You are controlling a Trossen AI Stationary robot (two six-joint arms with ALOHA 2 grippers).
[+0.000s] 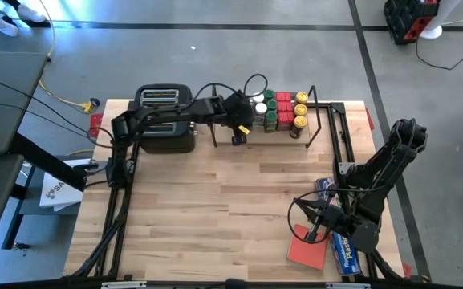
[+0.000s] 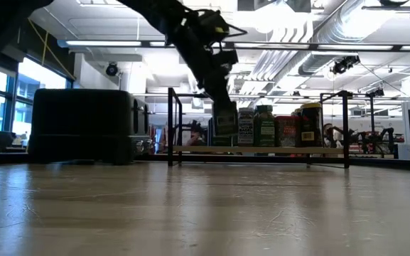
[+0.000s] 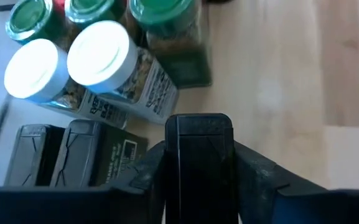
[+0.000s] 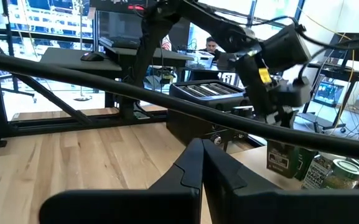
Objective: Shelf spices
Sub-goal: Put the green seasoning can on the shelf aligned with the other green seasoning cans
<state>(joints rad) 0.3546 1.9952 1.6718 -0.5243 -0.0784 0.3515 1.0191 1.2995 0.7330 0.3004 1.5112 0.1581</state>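
Observation:
The black wire shelf stands at the table's far edge with its wooden base board. On the board stand jars with white, green, red and yellow tops, and two small black jars. My left gripper is over the shelf's left part, shut on a third black jar. My right gripper is shut and empty, at the table's near right over the red pad. My left gripper pinches the small black jar between its two fingers, one on each side of its upper part. The fingers come from above, pointing down. The jar hangs upright below them, its base a little above the base board.
The black toaster stands just left of the shelf. The blue plastic-wrap box and the red pad lie at the near right beside my right arm. Cables run along the table's left edge. Bare wood fills the middle.

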